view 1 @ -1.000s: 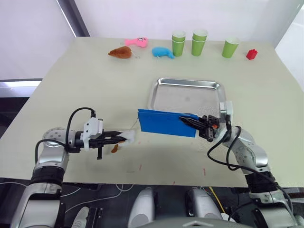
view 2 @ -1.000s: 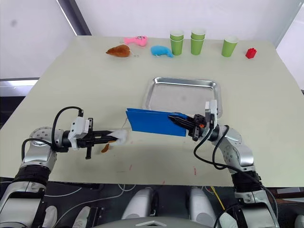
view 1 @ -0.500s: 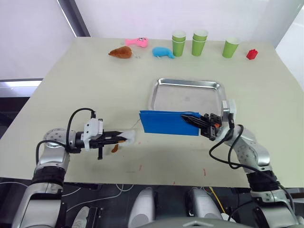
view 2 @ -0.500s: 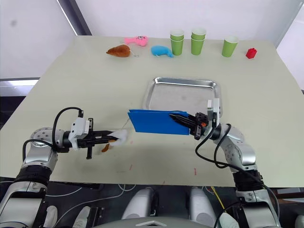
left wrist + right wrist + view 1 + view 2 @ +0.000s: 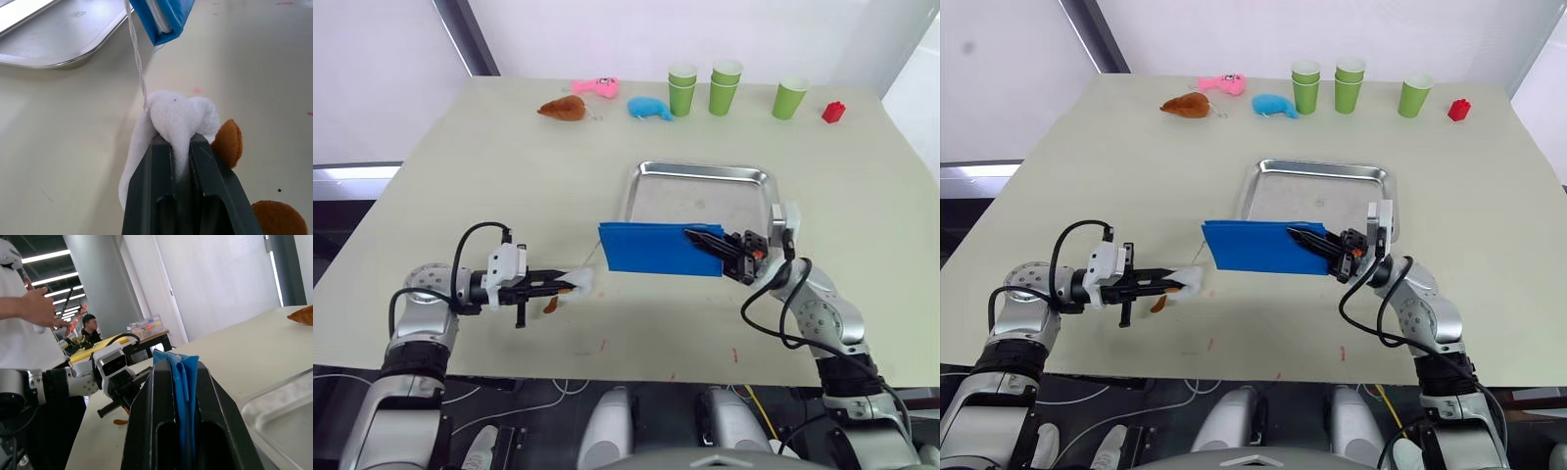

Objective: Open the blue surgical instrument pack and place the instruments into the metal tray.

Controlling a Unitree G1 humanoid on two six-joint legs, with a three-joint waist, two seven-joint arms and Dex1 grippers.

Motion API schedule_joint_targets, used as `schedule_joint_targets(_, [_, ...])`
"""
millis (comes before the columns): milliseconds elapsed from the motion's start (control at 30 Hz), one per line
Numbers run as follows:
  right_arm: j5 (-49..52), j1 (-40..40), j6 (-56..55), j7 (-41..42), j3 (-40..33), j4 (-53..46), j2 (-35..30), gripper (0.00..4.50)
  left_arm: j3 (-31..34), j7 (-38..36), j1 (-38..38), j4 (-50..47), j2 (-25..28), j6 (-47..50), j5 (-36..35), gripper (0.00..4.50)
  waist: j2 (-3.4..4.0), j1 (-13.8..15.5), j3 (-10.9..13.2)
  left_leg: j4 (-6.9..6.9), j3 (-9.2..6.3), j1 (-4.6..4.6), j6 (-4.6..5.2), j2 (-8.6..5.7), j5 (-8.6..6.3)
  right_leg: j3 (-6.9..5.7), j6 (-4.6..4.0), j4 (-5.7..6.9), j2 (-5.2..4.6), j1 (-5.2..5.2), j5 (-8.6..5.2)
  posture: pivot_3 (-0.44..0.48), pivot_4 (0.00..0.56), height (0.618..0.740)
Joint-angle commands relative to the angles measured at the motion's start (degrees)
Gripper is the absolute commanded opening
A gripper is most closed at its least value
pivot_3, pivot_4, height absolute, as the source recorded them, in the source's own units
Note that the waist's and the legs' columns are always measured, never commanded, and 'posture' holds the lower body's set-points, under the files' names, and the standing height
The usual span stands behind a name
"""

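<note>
The blue surgical instrument pack [image 5: 656,249] hangs folded just above the table, in front of the metal tray [image 5: 700,196]. My right gripper [image 5: 697,238] is shut on the pack's right edge, and blue fabric shows between its fingers [image 5: 146,401]. A thin white string [image 5: 137,58] runs from the pack's left corner [image 5: 164,14] to a white fluffy tuft [image 5: 171,110]. My left gripper [image 5: 563,287] is shut on that tuft, low over the table. Small brown pieces [image 5: 227,142] lie beside it. The instruments are hidden.
Along the far edge stand two stacks of green cups [image 5: 725,86], a single green cup, a red block [image 5: 832,112], a blue plush toy [image 5: 649,108], a pink toy [image 5: 595,86] and a brown toy [image 5: 562,108]. A person [image 5: 24,333] stands off the table's left side.
My right gripper has barely moved the pack. The left gripper has barely moved and still holds the tuft.
</note>
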Motion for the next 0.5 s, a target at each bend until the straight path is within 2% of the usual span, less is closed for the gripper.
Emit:
schedule_joint_targets(33, [4.83, -2.81, -2.7, -0.02, -5.95, -4.4, 0.36, 0.0, -2.18, -0.49, 0.98, 2.47, 0.49, 1.48, 3.97, 0.02, 0.0, 0.04, 0.0, 0.0, -0.01, -0.02, 0.0, -0.01, 0.0, -0.01, 0.0, -0.01, 0.0, 0.0, 0.0, 0.0, 0.15, 0.74])
schedule_joint_targets(333, [4.9, -3.14, -3.44, -0.26, -7.32, -3.82, 0.16, 0.0, -2.07, -1.05, -0.29, 2.86, 0.78, 2.14, 3.68, 0.02, -0.01, 0.07, 0.02, 0.01, -0.08, -0.14, 0.0, -0.02, 0.0, -0.1, 0.0, -0.05, -0.01, -0.04, 0.0, 0.0, 0.15, 0.74])
schedule_joint_targets(500, [8.18, -4.11, -2.07, -3.39, -8.48, -5.23, 3.15, 0.0, -2.92, -1.13, 1.51, 1.67, 0.43, 1.68, 4.11, 0.02, 0.02, -0.11, 0.04, 0.0, -0.06, -0.14, 0.0, -0.01, 0.0, -0.07, 0.0, -0.05, -0.01, -0.06, 0.0, 0.0, 0.15, 0.74])
